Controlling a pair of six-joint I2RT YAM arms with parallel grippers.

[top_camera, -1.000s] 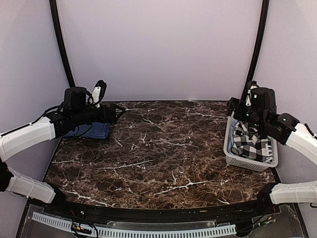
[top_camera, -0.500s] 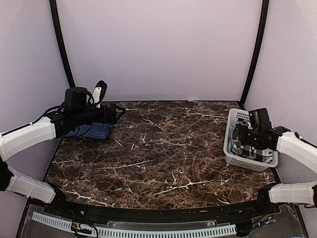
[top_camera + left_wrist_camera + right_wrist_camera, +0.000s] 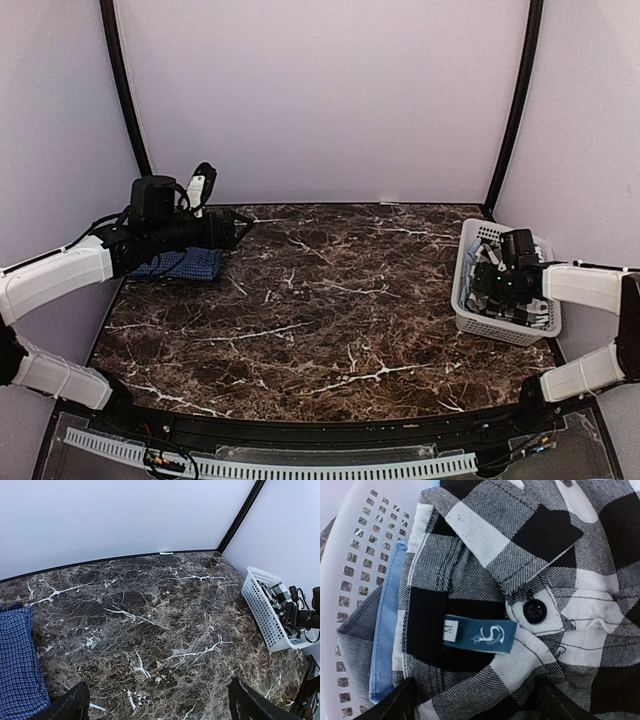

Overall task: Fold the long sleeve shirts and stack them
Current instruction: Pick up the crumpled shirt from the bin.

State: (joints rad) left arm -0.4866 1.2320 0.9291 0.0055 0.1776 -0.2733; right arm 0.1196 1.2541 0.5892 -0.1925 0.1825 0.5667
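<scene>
The black-and-white checked shirt [image 3: 485, 555] lies crumpled in the white basket [image 3: 463, 262], its collar, a black button and a teal size label facing up. My right gripper [image 3: 492, 290] is down inside the basket. It is open, and its fingertips [image 3: 395, 702] press into the checked cloth on either side of the label. The dark blue checked shirt [image 3: 185, 263] lies folded at the table's far left and also shows in the left wrist view [image 3: 17, 665]. My left gripper [image 3: 240, 226] is open and empty, held above the table just right of the blue shirt.
The basket [image 3: 265, 615] stands at the table's right edge, close to the right wall. Under the checked shirt lie a light blue cloth [image 3: 387, 630] and a grey denim piece [image 3: 355, 645]. Dark marble tabletop [image 3: 330, 300] spreads between the arms.
My right arm has dropped from above the basket down into it, onto the checked shirt. The left arm has not moved.
</scene>
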